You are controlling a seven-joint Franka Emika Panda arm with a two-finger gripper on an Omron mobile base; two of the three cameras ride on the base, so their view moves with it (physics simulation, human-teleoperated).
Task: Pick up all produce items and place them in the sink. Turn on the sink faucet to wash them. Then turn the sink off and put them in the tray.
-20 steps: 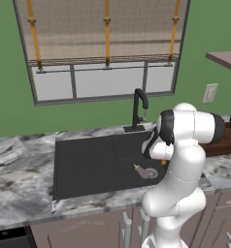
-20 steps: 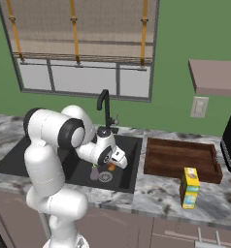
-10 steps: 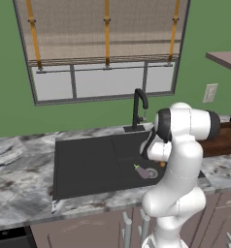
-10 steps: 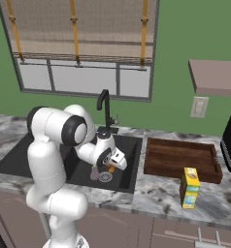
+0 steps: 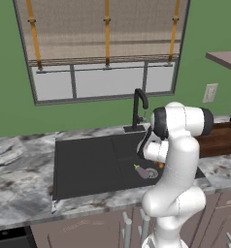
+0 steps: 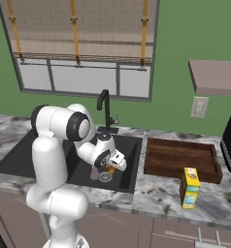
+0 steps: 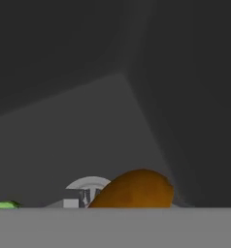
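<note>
Orange produce (image 7: 134, 190) is held in our gripper (image 6: 109, 167), above the floor of the black sink (image 5: 83, 164) beside the steel drain (image 7: 87, 186), its long axis running crosswise in the hand view. Just beside the drain lies the purple piece (image 5: 145, 172). Our arm is folded down into the basin, wrist low. The jaws grip the orange produce.

The grey marbled counter (image 6: 156, 191) carries the black sink (image 5: 88, 164), the brown tray (image 6: 180, 160) right of the claw, and a yellow carton (image 6: 189, 187) in front of it.
</note>
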